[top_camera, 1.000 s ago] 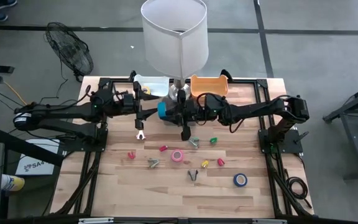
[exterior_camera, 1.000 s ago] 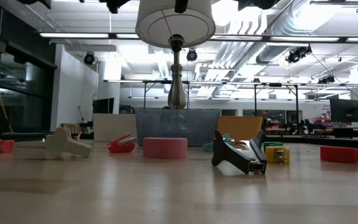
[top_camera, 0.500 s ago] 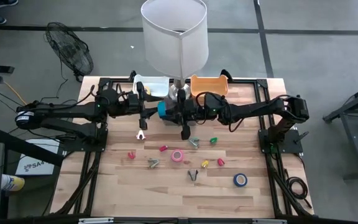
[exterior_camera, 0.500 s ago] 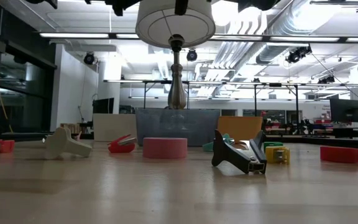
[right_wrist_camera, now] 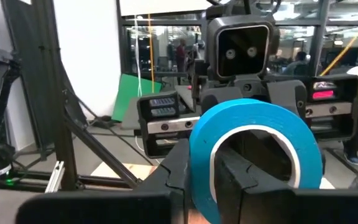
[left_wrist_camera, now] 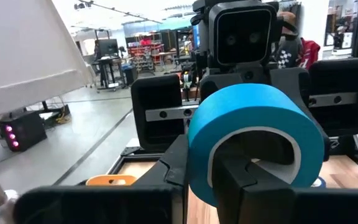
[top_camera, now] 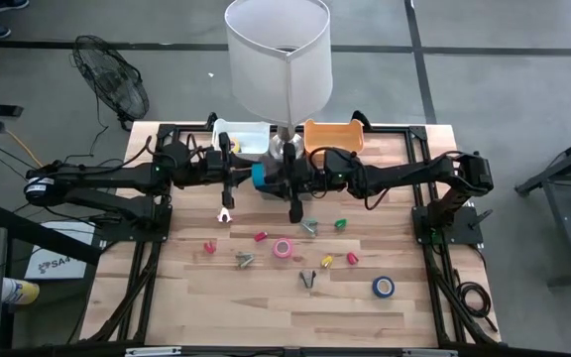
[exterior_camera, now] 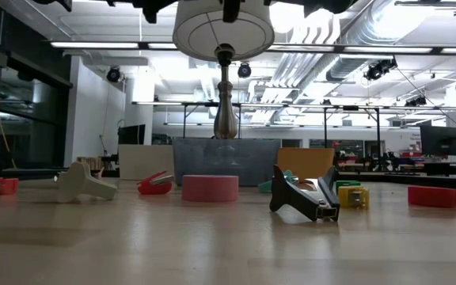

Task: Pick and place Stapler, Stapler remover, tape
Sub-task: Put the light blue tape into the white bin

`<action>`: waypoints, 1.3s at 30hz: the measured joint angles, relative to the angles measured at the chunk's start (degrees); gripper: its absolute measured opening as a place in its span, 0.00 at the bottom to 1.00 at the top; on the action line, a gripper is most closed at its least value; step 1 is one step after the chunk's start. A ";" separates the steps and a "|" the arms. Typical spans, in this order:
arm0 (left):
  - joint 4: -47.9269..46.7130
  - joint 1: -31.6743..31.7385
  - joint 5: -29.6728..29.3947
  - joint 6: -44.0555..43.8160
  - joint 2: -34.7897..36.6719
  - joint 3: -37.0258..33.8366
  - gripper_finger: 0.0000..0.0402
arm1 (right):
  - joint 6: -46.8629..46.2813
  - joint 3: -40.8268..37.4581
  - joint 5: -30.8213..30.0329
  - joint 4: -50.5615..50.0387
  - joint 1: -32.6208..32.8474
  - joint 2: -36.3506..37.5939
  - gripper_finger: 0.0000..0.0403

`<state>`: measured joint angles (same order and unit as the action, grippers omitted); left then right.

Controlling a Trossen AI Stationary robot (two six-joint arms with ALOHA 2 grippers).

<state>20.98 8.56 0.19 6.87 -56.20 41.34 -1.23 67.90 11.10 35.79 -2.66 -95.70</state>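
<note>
While both grip it, blue tape roll [top_camera: 258,176] between left gripper [top_camera: 243,177], right gripper [top_camera: 272,179], mid-air.

Open Workshop Hall Behind the Bench

Grey concrete floor [top_camera: 484,59] with dark seams. Black floor fan [top_camera: 115,81] beyond the left gripper's side. Ceiling strip lights [exterior_camera: 418,49], exposed ducts [exterior_camera: 347,39], distant workbenches [exterior_camera: 370,170].

The left gripper [top_camera: 249,177], wide a second ago, now pinches shut on the blue tape roll [top_camera: 258,176], apparently sharing it with the right gripper [top_camera: 267,178] at its three o'clock.
</note>
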 joint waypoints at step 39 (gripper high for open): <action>-37.04 19.51 -34.51 -24.33 -3.56 -0.04 0.08 | -1.71 0.00 -29.69 -52.70 -2.97 27.61 0.46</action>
<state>-16.06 28.07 -34.31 -17.46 -59.77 41.30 -2.94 67.90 -18.59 -16.91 -5.63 -68.09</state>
